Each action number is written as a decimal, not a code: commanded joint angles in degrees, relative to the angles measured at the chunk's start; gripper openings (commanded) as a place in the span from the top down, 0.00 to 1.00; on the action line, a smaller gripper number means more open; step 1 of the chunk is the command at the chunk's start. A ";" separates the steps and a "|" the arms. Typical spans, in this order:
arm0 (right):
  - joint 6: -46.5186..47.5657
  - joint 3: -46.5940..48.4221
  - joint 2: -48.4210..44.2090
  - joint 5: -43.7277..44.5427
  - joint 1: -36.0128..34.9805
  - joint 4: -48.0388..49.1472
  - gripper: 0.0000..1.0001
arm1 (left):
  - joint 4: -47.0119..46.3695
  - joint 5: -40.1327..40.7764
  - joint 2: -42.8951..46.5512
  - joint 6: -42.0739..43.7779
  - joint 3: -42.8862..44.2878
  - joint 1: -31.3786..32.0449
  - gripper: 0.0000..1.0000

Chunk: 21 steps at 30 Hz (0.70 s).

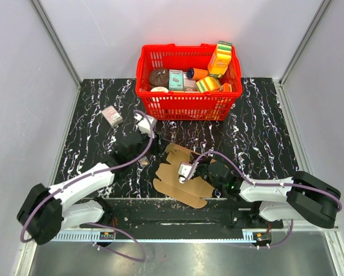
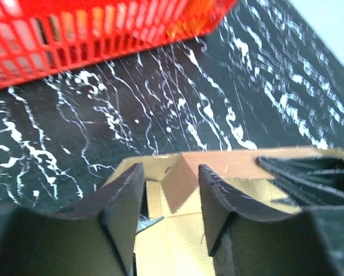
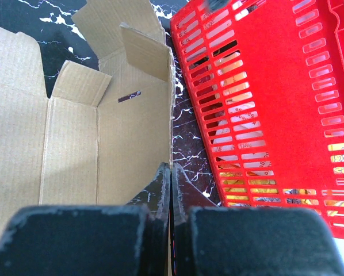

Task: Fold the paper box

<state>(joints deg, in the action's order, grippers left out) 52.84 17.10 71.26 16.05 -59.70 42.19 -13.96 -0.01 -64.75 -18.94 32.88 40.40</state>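
Note:
The paper box lies partly unfolded on the black marbled table, between my two arms. My left gripper is at its far-left edge. In the left wrist view that gripper stands open over the cardboard, and a raised brown flap shows in the gap just past the fingertips. My right gripper is over the box's right side. In the right wrist view it is shut, and the edge of a cardboard panel runs straight into the seam between its fingers.
A red basket full of printed packages stands at the back, close beyond the box; its wall shows in both wrist views. A small pinkish-grey box lies at the back left. White walls surround the table.

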 commanded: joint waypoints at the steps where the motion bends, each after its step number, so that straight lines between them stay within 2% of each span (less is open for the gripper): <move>1: -0.81 0.12 -0.95 1.09 -0.68 2.11 1.00 | 0.41 2.12 4.19 1.88 3.06 -3.75 0.49; 4: -1.33 0.30 -1.30 0.65 -0.68 1.14 1.00 | 3.65 1.95 2.62 5.39 5.69 -5.51 0.47; 6: -1.68 0.65 -1.39 0.29 -0.68 0.52 1.00 | 6.29 -1.81 -0.44 10.73 7.71 -6.21 0.47; 8: -2.04 0.74 -1.30 -0.06 -0.68 0.26 1.00 | 10.78 -2.62 -2.48 13.22 10.79 -6.39 0.39; 10: -2.30 0.83 -1.04 -0.23 -0.68 0.26 1.00 | 13.41 -2.89 -4.41 15.59 12.89 -6.83 0.35; 16: -2.39 1.26 -0.42 -0.50 -0.68 0.26 1.00 | 18.43 -5.08 -7.58 20.52 15.72 -8.58 0.35; 21: -2.48 1.35 -0.07 -0.59 -0.68 0.34 1.00 | 17.47 -5.17 -9.60 20.70 13.53 -9.29 0.40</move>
<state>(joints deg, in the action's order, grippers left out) 51.57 17.12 71.13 15.84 -59.70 40.80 3.73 -3.31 -73.21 -0.54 45.93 31.83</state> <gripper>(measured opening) 0.011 0.617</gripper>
